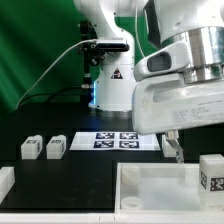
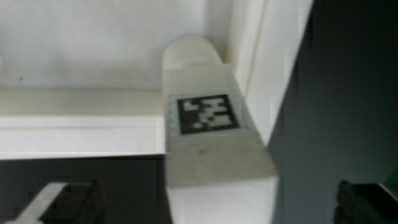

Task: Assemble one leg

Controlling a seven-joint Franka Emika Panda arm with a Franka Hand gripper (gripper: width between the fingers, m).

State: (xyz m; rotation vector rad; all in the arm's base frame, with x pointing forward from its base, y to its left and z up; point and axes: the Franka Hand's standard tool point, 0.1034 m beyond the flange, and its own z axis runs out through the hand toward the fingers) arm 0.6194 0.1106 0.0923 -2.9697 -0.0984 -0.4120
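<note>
In the wrist view a white leg with a black-and-white tag stands between my gripper's dark fingers, with a gap on each side. The jaws are open and do not touch it. The leg sits at a raised corner of the large white panel. In the exterior view a tagged leg stands at the panel's right end, and my gripper hangs at that leg. Two more legs lie on the black table at the left.
The marker board lies behind the panel at the middle of the table. A white part shows at the exterior view's left edge. The robot base stands at the back before a green curtain.
</note>
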